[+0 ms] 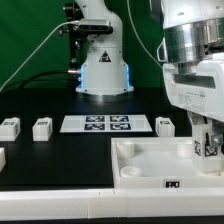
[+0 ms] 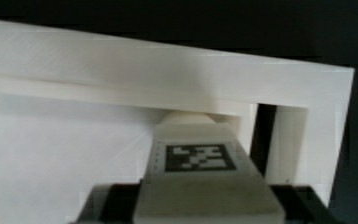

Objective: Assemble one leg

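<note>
My gripper [image 1: 206, 144] is shut on a white leg [image 1: 200, 152] with a black-and-white tag and holds it upright over the near right corner of the white tray-like tabletop [image 1: 140, 185]. In the wrist view the leg [image 2: 201, 155] runs between my dark fingers [image 2: 119, 203] down to the tabletop's inner corner, close to its raised rim [image 2: 140, 55]. Whether its lower end sits in a socket is hidden. Loose legs lie on the black table at the exterior view's left [image 1: 10, 127] [image 1: 42, 127] and behind the tabletop [image 1: 165, 125].
The marker board [image 1: 95, 123] lies in the middle of the table, in front of the robot base [image 1: 103, 70]. Part of another leg [image 1: 2, 157] shows at the exterior view's left edge. A green backdrop stands behind.
</note>
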Controlling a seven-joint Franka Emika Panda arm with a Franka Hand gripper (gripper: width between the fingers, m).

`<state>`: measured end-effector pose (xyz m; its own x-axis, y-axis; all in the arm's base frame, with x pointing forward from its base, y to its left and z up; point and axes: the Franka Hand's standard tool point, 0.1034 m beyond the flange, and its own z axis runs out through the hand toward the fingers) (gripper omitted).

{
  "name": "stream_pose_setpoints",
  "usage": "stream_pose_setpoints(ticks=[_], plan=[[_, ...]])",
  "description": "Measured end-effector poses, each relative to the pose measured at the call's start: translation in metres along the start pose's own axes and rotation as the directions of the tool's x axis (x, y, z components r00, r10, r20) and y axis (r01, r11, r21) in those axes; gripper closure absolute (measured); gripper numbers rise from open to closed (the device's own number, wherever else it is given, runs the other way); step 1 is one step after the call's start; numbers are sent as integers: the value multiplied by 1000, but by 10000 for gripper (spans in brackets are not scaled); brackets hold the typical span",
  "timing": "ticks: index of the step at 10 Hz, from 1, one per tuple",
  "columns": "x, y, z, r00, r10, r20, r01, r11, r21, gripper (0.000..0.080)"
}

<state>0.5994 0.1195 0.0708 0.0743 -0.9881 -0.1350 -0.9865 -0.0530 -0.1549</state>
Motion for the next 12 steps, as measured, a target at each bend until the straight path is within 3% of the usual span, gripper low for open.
stream_pose_setpoints(ticks=[1, 3, 4, 5, 6, 7, 10, 12], plan=[[0, 0, 0, 994, 106, 6, -106, 994, 0, 508], [-2, 1, 1, 996, 89, 7, -89, 996, -3, 498], [-2, 1, 1, 999, 54, 8, -54, 999, -3, 329], [-2, 1, 1, 999, 50, 8, -50, 999, -3, 329], [-2, 1, 1, 998, -57, 4, 57, 998, -3, 186], [-2, 1, 1, 979, -204, 4, 204, 979, -2, 161], [-2, 0, 0, 833, -553, 0, 553, 833, -5, 151], [-2, 1, 1, 675, -737, -2, 737, 675, -10, 151]])
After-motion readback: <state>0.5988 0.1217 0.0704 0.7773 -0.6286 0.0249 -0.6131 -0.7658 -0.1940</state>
